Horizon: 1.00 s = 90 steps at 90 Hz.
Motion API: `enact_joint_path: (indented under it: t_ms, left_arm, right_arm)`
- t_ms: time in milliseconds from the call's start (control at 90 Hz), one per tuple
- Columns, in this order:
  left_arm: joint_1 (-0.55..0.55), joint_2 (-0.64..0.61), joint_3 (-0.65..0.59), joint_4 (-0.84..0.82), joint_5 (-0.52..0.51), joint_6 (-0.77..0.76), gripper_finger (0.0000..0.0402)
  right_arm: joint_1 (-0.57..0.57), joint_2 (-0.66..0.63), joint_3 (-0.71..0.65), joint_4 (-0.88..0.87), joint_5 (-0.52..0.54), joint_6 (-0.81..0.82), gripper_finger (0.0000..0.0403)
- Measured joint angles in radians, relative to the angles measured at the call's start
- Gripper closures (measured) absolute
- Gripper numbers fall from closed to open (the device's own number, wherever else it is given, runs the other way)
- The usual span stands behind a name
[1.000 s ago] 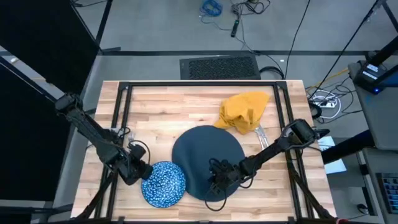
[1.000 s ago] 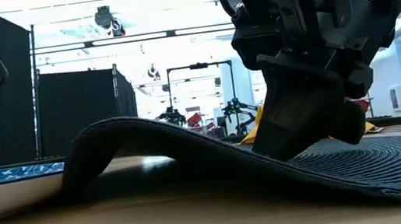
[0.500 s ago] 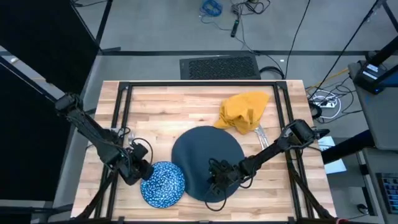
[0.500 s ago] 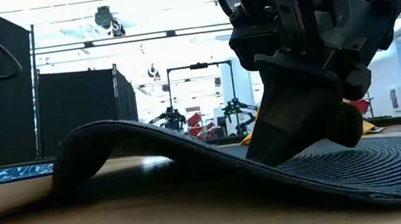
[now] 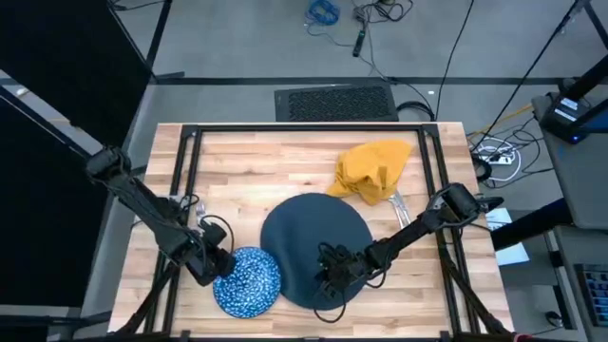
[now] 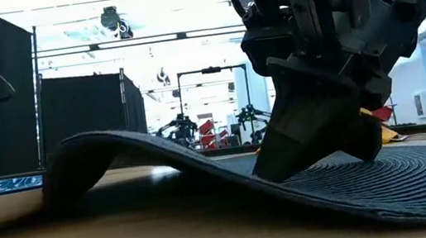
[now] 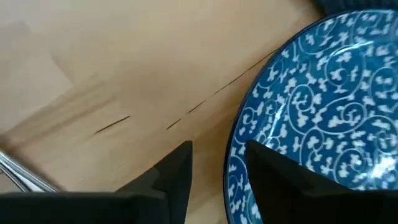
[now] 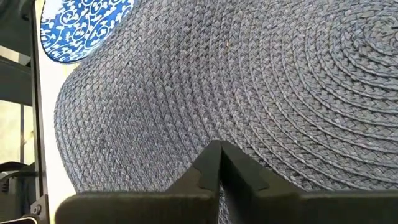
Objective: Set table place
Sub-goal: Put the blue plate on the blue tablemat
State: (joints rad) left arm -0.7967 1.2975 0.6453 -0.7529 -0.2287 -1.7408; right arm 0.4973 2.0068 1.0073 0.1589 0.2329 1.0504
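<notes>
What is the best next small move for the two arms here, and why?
Probably the left gripper should draw the blue-and-white patterned round dish slightly further towards the robot's left. The right gripper is pinching the near edge of the dark blue-grey round woven placemat, which is humped up off the pale wooden table right beside the dish, so it needs room to lie flat.

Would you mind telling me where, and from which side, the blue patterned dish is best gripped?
Probably by the rim of the dish on the side facing the left gripper, one of the jaws inside and one outside. The dish lies flat and shallow, so only its thin raised rim offers a pinch, and the woven mat crowds the opposite side.
</notes>
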Motion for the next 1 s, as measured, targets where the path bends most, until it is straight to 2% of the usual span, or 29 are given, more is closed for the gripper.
enact_joint_path:
  t_ms: [611,822,911,1000]
  left_arm:
    - [0.008,0.084,0.0,0.069,0.027,0.052,0.0271]
    - [0.037,0.109,0.0,0.116,0.039,0.159,0.0272]
    - [0.045,0.108,0.0,0.121,0.046,0.178,0.0288]
    - [0.049,0.106,0.001,0.116,0.046,0.183,0.0332]
  right_arm:
    - [0.0,0.0,0.001,0.001,0.001,0.002,0.0403]
    - [0.0,0.0,0.001,0.002,0.001,0.002,0.0403]
    - [0.0,0.0,0.001,0.002,0.001,0.002,0.0403]
    - [0.0,0.0,0.001,0.002,0.001,0.002,0.0403]
